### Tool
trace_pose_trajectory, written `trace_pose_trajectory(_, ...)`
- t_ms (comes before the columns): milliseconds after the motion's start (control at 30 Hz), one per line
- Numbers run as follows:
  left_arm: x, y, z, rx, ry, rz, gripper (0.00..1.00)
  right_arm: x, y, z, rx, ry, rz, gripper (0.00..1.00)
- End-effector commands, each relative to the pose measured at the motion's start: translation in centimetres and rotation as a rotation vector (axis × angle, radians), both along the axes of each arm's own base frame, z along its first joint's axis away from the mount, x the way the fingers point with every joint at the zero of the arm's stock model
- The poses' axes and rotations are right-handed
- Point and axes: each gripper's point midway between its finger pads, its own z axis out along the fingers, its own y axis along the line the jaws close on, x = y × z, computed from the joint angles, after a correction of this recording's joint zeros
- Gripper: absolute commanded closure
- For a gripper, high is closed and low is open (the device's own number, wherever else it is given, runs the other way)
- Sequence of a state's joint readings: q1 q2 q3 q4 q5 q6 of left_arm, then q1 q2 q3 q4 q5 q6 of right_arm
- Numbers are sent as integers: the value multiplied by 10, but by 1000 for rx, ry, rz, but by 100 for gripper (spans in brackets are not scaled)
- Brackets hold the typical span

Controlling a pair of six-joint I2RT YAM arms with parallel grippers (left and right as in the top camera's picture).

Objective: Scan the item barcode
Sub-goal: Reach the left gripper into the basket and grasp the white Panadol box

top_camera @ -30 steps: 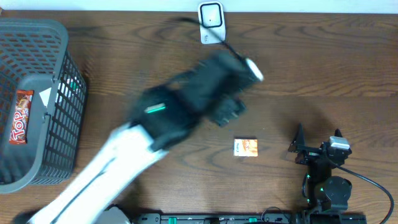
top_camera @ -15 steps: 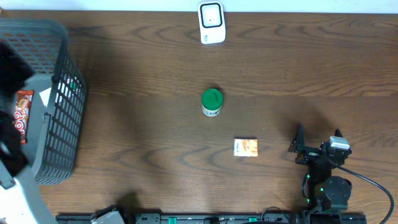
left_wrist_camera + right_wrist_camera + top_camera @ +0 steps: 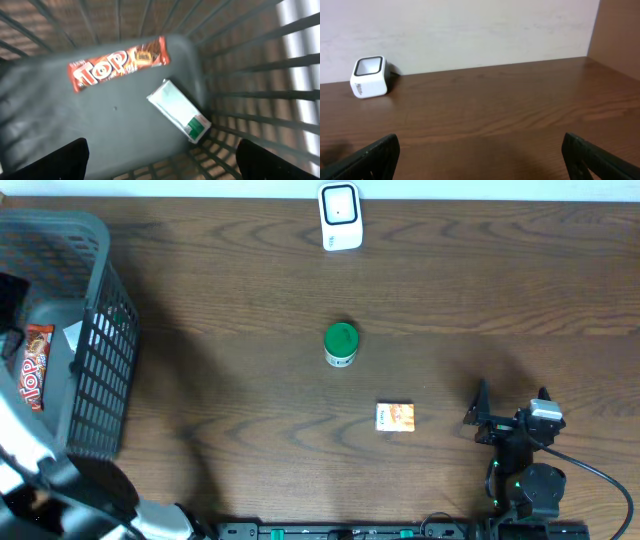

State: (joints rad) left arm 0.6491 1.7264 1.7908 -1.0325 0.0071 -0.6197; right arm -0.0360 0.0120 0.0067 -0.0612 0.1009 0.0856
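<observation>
1 wooden table (image 3: pixel 220 290) carries a grey basket (image 3: pixel 100 380) at its left edge, holding a TOP bar (image 3: pixel 119 63) and a white packet (image 3: pixel 179 111). The left gripper (image 3: pixel 165 165) hovers above them, jaws wide and empty. The right gripper (image 3: pixel 482 157) rests open at front right. The scanner (image 3: pixel 339 217) stands at the far edge, a green-lidded jar (image 3: pixel 341 344) mid-table, a small box (image 3: pixel 394 417) nearer the front.

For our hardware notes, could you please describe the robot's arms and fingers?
The right arm is black, with a pale module, green lights and a black cable. The left arm shows a white link and black parts. Fingers are black.
</observation>
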Motion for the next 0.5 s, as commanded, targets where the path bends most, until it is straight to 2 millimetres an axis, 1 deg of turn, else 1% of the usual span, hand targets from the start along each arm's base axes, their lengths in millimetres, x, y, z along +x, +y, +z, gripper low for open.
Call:
trace_pose_trajectory(0, 10, -1, -30, -61, 43, 14, 7, 0, 2, 0, -12, 1, 8, 1)
trace_pose_trajectory(67, 16, 3, -50, -94, 64, 31, 7, 0, 2, 0, -12, 1, 8, 1)
trace_pose_trajectory(167, 23, 3, -76, -148, 93, 37, 6, 0, 2, 0, -12, 1, 8, 1)
trace_pose_trajectory(233, 22, 3, -91, -195, 107, 110, 6, 0, 2, 0, -12, 1, 8, 1)
trace_pose_trajectory(367, 17, -2, -119, -303, 136, 311, 6, 0, 2, 0, -12, 1, 8, 1)
trace_pose_trajectory(467, 20, -6, -138, -342, 155, 384, 6, 0, 2, 0, -12, 1, 8, 1)
